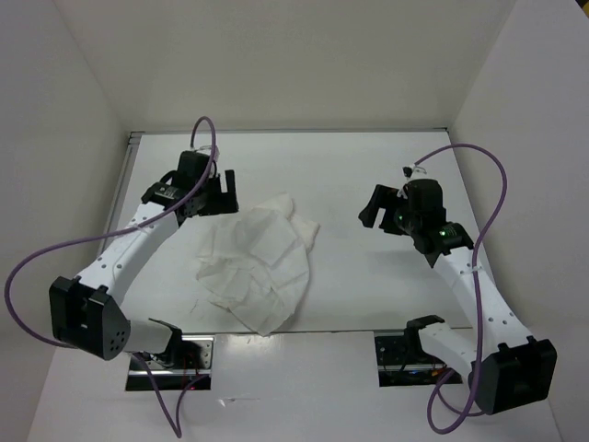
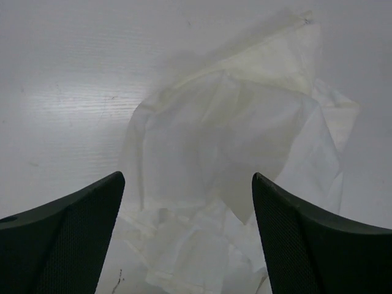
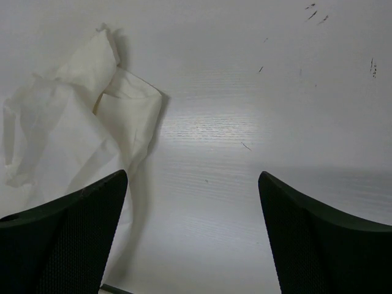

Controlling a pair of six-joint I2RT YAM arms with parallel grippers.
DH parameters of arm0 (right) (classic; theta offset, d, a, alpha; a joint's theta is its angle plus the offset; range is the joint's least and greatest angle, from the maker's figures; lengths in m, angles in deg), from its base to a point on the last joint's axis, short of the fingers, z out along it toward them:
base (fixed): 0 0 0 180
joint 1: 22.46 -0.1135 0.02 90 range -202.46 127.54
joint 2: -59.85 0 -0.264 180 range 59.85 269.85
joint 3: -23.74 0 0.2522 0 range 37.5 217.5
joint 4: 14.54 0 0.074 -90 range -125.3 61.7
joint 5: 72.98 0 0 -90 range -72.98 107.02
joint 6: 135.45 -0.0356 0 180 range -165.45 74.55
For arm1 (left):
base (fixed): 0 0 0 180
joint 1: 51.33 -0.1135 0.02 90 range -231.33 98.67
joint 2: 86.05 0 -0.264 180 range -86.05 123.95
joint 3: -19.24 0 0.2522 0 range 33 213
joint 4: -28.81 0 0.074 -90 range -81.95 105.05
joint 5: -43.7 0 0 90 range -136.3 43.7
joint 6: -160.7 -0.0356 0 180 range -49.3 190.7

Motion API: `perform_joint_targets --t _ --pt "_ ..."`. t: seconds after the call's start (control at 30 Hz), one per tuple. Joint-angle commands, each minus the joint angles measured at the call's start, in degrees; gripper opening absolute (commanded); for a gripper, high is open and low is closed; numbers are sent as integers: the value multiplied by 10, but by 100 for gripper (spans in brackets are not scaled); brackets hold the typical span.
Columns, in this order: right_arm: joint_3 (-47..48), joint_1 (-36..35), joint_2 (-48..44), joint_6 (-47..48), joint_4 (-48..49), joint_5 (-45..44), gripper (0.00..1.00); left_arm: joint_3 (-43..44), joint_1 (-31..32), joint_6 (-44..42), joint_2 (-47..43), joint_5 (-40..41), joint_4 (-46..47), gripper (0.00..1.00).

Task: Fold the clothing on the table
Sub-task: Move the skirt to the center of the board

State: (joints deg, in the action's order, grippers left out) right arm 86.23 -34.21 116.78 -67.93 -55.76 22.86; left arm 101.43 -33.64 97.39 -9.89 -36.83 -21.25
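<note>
Top view, clothing (image 1: 262,262): a crumpled white heap lying flat on the table (image 1: 340,170), layers bunched over one another, no tidy edge showing.
Top view, left gripper (image 1: 224,191): just beyond the clothing's far-left edge, raised above it, jaws spread wide with nothing in them.
Top view, right gripper (image 1: 375,212): well to the right of the clothing, pointed toward it, jaws wide and empty.

Left wrist view, clothing (image 2: 233,122): fills the space ahead of and between the fingers (image 2: 67,245). A folded flap lies on top, looser creased layers nearer the camera.
Left wrist view, contact: none visible; the fingers hang clear of the fabric.

Right wrist view, clothing (image 3: 73,122): only its right lobe shows, off to the left of the fingers (image 3: 318,245), with bare table (image 3: 275,92) between them.
Right wrist view, specks (image 3: 315,13): small dark marks on the table, far from the clothing.

Step in hand: judged as the approach before a first grasp; no fold has begun.
Next move: probably each gripper must descend to an outer edge of the clothing, the left one moving toward it first, and pinch low against the table to catch thin fabric, then spread it.
</note>
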Motion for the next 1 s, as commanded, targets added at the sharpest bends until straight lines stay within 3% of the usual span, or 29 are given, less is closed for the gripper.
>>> perform_joint_targets --t 0.0,0.17,0.2,0.3,0.4,0.57,0.7,0.97 --pt "23 -6 -10 14 -7 0 92 4 -1 -75 31 -111 94 93" --pt "18 -6 -16 9 -2 -11 92 126 -1 -206 164 -212 105 89" --pt "18 -6 -22 9 -2 -11 92 168 -1 -227 212 -235 105 86" --pt "18 -12 -29 9 3 -11 92 253 -1 -301 327 -252 88 64" --pt "13 -18 -46 9 3 -19 92 300 4 -321 382 -246 94 58" --pt "13 -24 -67 3 3 -30 92 334 26 -350 441 -292 119 59" --pt "13 -24 -67 3 3 -36 92 390 31 -365 488 -316 69 60" --pt "13 -29 -61 3 3 -36 92 400 31 -379 522 -338 62 60"
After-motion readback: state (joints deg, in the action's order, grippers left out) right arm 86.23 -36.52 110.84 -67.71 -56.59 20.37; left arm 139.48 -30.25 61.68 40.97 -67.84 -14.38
